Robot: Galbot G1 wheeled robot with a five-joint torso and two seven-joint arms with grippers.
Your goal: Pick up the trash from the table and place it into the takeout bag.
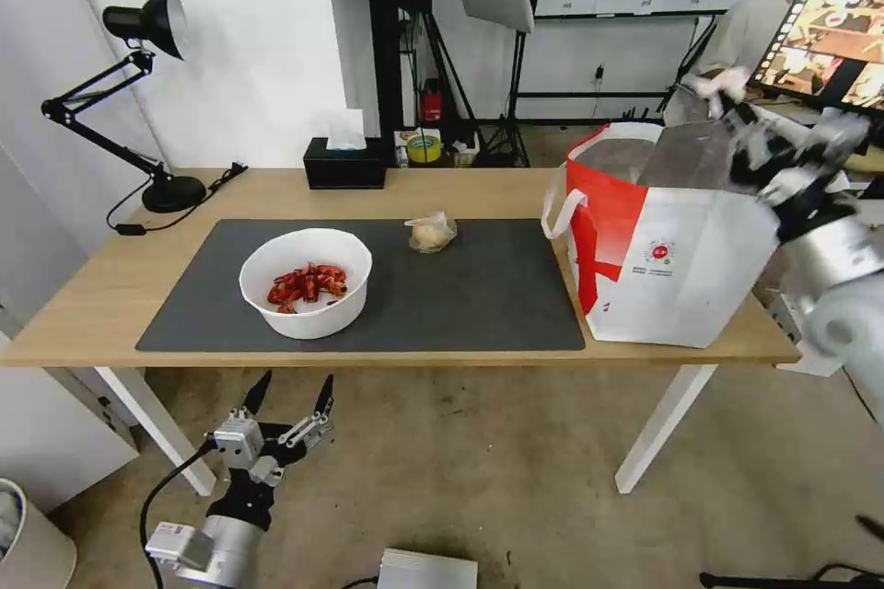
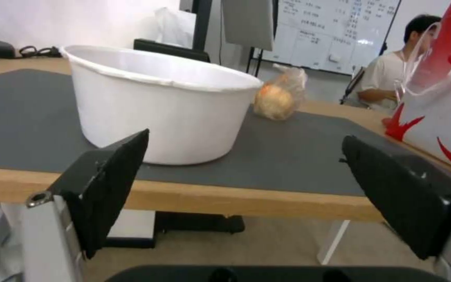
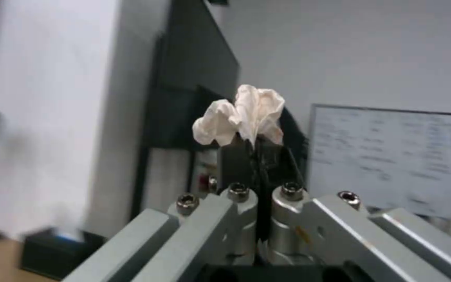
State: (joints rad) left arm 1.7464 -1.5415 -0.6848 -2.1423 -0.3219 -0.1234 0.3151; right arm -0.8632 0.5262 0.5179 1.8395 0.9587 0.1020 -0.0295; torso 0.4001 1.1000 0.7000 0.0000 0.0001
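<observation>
**Tissue held above the bag, left arm waiting low**

Right now I have the right gripper (image 1: 737, 110) in the upper right of the head frame, raised over the open mouth of the takeout bag (image 1: 672, 267), which stands on the right end of the tabletop (image 1: 83, 304). Its fingers are pinched on the crumpled white tissue (image 3: 241, 117). I judge it is held high there so that the tissue can fall clear of the foil-lined rim instead of catching on a handle.

The left gripper (image 1: 287, 396) sits at the lower left of the head frame, below the tabletop's front edge, fingers spread wide and holding nothing. I read that as a waiting pose, lined up with the white bowl (image 1: 306, 281) of red shells on the dark grey mat (image 1: 497, 294). The small clear bag (image 1: 430, 232) with its beige lump lies further back on the mat, well apart from the bowl.

From the head camera the tissue is only a pale blur by the fingers; the right wrist view shows it plainly, clamped at its base and fanning out beyond the closed tips. The left wrist view gives me the bowl's side wall and the mat edge from low down, but hides the shells, which the head view shows.
</observation>
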